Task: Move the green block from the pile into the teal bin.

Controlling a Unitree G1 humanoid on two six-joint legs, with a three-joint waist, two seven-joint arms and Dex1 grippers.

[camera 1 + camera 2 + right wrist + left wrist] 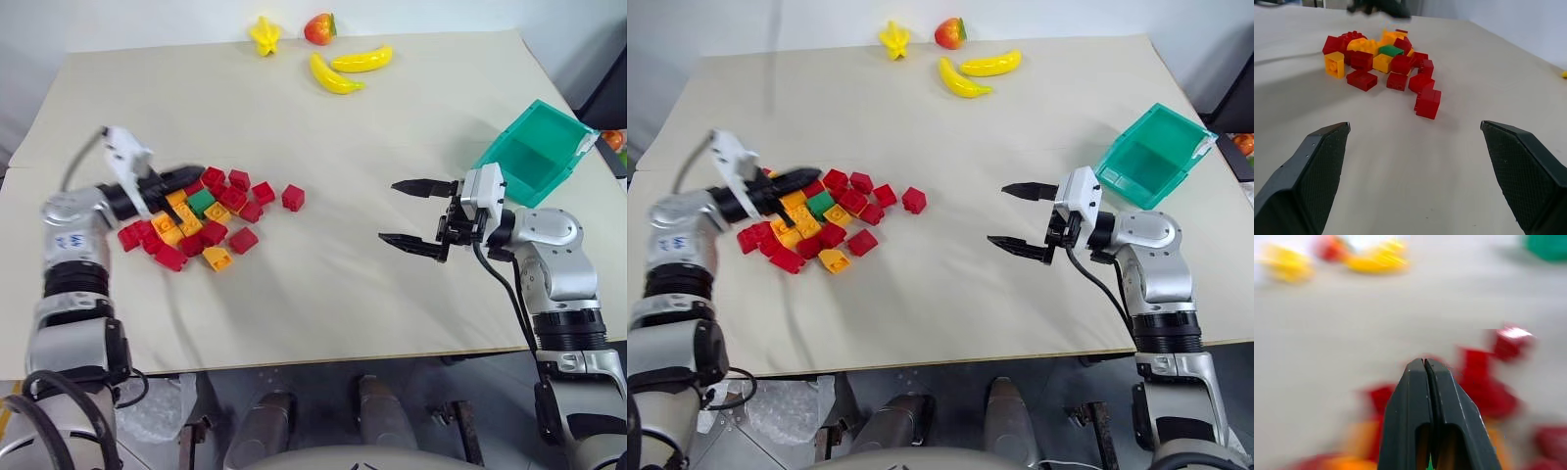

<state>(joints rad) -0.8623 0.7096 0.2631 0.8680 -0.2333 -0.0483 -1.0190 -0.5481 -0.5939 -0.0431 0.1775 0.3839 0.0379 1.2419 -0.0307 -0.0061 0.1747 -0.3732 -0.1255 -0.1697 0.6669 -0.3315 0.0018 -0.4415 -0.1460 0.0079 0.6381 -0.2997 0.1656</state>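
Clearly the green block (202,203) has not left the pile (201,220): it sits among red and orange-yellow bricks near the pile's middle, smooth side up, with neighbours pressed against its sides. The left claw (196,175) hovers at the pile's far edge, just beyond the green block, its two black fingers pressed together with nothing between them. The right claw (411,212) hangs over bare tabletop (323,284) between the pile and the teal bin (534,152), fingers spread wide and empty, pointing back toward the pile. The teal bin lies well away from the pile, on the right claw's side, upright, its open mouth showing.

As a small hard plastic brick, the green block should be light and rigid, with smooth, somewhat slippery walls; it will not deform, so a pinch on two opposite flat sides looks surest. With bricks crowding it, fingers coming down either side may nudge neighbours or ride up on them. The left claw would need to open before any pinch.
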